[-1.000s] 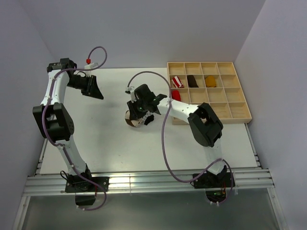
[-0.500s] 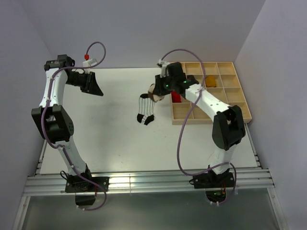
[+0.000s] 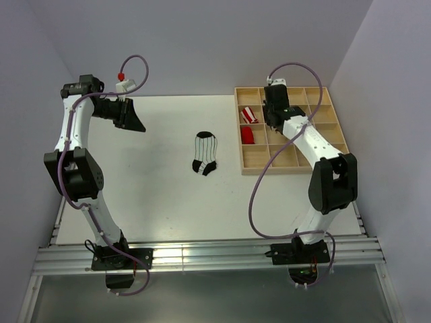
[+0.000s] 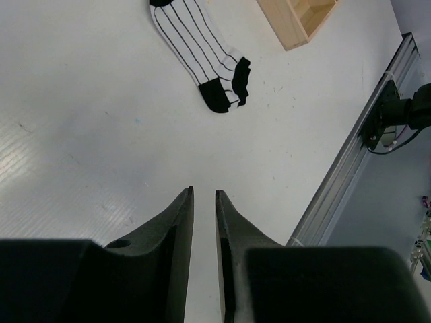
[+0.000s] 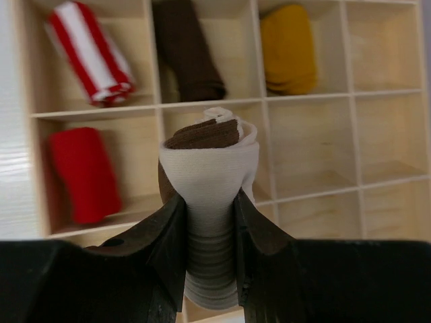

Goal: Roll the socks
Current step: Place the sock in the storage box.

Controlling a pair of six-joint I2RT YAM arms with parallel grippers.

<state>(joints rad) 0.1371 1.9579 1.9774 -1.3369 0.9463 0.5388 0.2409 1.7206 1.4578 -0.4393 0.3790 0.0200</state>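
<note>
Cream sock [image 5: 210, 175] and striped sock [image 3: 205, 151] both look like soft ribbed knit cloth. Tray [image 3: 296, 170] is pale bare wood, matt. Table [image 3: 148, 195] is smooth white, bit scuffed.

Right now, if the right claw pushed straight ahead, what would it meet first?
Probably the wooden tray, in the compartment beside the red sock roll, the gripped cream sock touching first; depth unclear.

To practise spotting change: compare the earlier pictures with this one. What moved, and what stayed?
The right gripper carried the rolled cream-and-brown sock from the middle of the table, away and rightward, to above the wooden tray, still gripping it. The striped sock lies flat where it was; the left gripper barely moved, holding nothing.
</note>
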